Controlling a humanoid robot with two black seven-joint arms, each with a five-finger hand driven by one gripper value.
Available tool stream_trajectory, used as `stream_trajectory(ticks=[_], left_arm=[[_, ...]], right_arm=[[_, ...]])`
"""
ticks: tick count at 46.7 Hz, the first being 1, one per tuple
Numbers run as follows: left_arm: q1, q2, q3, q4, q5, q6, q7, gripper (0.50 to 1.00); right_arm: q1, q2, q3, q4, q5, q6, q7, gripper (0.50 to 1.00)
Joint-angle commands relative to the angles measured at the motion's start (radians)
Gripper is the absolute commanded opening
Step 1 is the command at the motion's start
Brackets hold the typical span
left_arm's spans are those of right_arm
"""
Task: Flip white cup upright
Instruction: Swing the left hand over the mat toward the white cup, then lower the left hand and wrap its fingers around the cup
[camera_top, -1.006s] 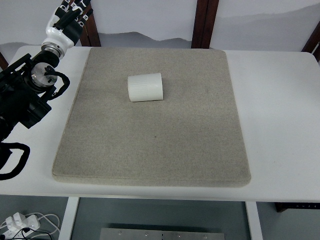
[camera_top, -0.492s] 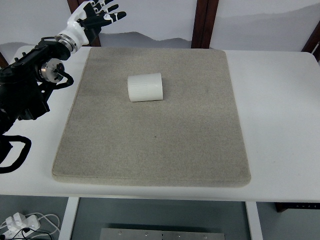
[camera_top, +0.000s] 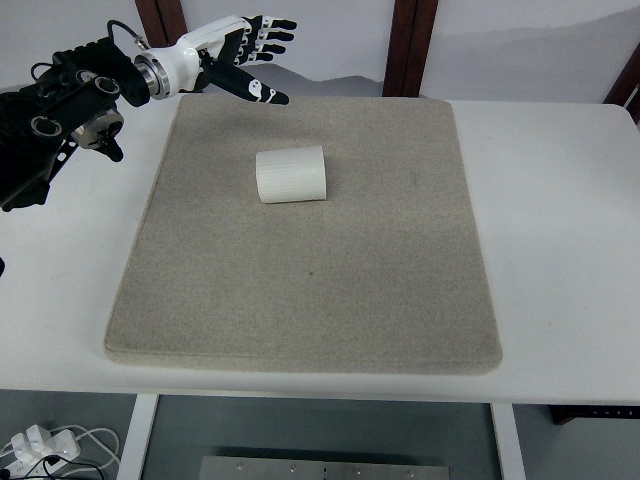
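A white ribbed cup (camera_top: 291, 174) lies on its side on the grey felt mat (camera_top: 310, 290), toward the mat's far left part. My left hand (camera_top: 245, 52) hangs above the mat's far left corner, beyond the cup and apart from it. Its fingers are spread and hold nothing. The black left arm (camera_top: 60, 100) comes in from the upper left.
The mat lies on a white table (camera_top: 560, 220). Brown wooden posts (camera_top: 410, 45) stand behind the table's far edge. A white power strip with cables (camera_top: 35, 445) lies on the floor at the lower left.
My left arm has swung down and to the right, carrying the hand from the far left table corner out over the mat's far left corner. The cup has not moved.
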Motion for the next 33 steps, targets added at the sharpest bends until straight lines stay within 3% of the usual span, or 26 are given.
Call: stream_trajectory(ticks=[1,11,20,33], left_arm=[[-0.007,0.023,0.042,-0.067,0.078,0.033,0.010,0.984],[-0.010,0.077,0.059,-0.239,0.210,0.043,0.155,0.986],[-0.022,0.074,0.074,-0.285,0.212,0.043,0.275,0.977],[-0.064,0.068,0.168,-0.296,0.212,0.045,0.312,0.977]], right_arm=[[0.000,0.000,0.001,0.000,0.000,0.000,0.000,0.952],[0.000,0.000,0.001,0.000,0.000,0.000,0.000,0.952],[0.000,0.000,0.000,0.000,0.000,0.000,0.000,0.952],[0.000,0.000,0.001,0.000,0.000,0.000,0.000,0.952]])
